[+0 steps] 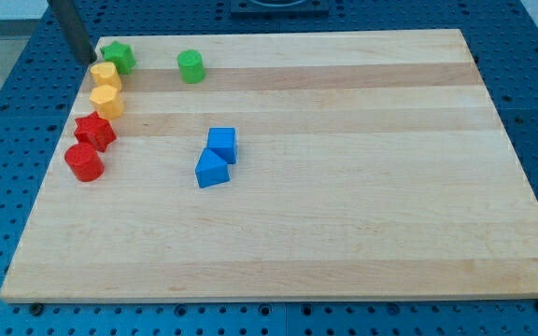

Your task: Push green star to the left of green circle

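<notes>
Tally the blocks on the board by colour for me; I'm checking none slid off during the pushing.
Green: 2, the green star and the green circle
Yellow: 2, upper yellow block and lower yellow block
Red: 2, the red star and the red cylinder
Blue: 2, the blue cube and the blue wedge
Total: 8

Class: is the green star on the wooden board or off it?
On. The green star sits wholly on the board, near its top-left corner, with my tip just at its left.
</notes>
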